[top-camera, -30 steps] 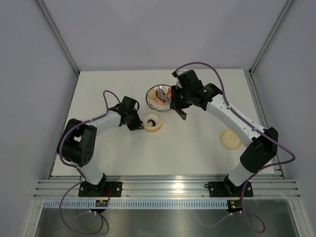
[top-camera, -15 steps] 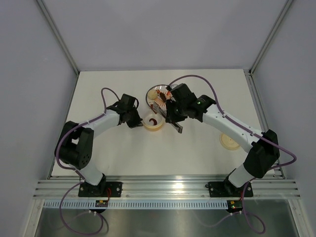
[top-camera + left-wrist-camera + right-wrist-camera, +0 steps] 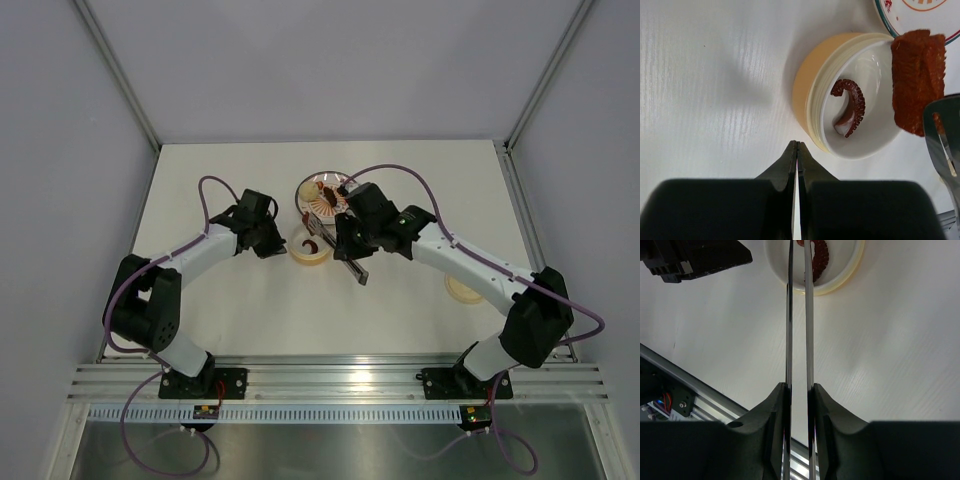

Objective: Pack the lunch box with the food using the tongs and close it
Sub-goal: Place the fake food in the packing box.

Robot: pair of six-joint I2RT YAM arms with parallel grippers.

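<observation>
Our right gripper (image 3: 799, 390) clamps slim silver metal tongs (image 3: 809, 330) holding a red-orange food piece (image 3: 918, 80) over the round cream-yellow plastic tub (image 3: 807, 85); our left gripper (image 3: 797, 150) is closed, empty.

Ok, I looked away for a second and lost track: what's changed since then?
The right gripper carried the tongs from over the plate to the tub. A red-orange piece in them now hangs over its rim. The left gripper, shut, edged slightly left beside the tub. The tub, the tentacle piece in it and the lid stayed put.

Cream-yellow lunch box (image 3: 804, 95), red-and-white patterned plate (image 3: 910, 17)
</observation>
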